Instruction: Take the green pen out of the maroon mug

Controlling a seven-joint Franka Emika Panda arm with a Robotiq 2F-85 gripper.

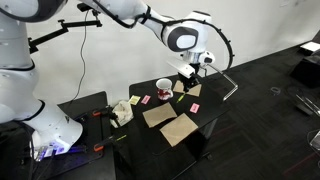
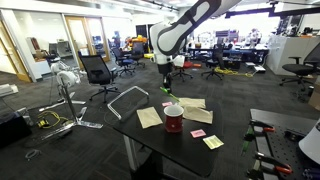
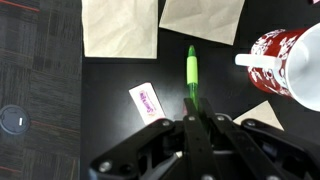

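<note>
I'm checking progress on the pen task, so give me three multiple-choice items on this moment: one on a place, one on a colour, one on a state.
1. Where is the green pen relative to the maroon mug?
A) inside it
B) outside it, alongside
C) under it

2. What colour is the mug's inside?
A) white
B) black
C) green

3. How are the fingers?
A) wide open and empty
B) closed on the pen
C) closed on the mug's rim

Answers:
1 B, the wrist view shows the whole visible pen clear of the mug.
2 A, the rim and inner wall show white.
3 B, the pen's near end disappears between them.
</note>
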